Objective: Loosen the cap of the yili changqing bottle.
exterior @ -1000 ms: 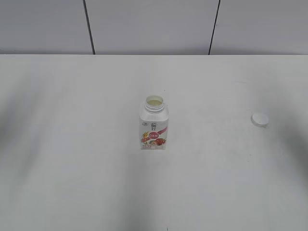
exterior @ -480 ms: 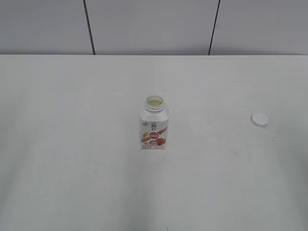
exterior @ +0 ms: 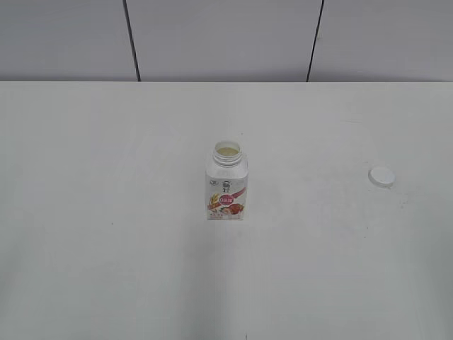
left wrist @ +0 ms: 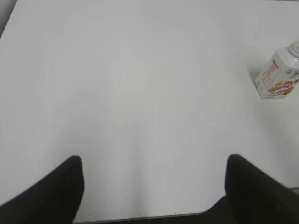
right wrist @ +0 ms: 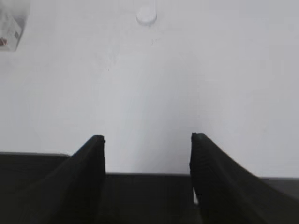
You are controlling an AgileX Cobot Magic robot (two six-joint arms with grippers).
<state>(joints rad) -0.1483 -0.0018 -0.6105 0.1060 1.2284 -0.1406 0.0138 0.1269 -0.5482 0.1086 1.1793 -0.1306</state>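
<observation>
the cap [exterior: 382,176] lies off the upright bottle [exterior: 226,183]; left gripper [left wrist: 152,179] and right gripper [right wrist: 147,156] both released.

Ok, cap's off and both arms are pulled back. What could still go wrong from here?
The bottle stands upright with its mouth open and pale contents visible near the top; a knock from a returning arm could spill it. The cap lies loose on the table, apart to the right, where a sweep by the right tool might push it away. Both tools, left included, are open and hold nothing.
</observation>
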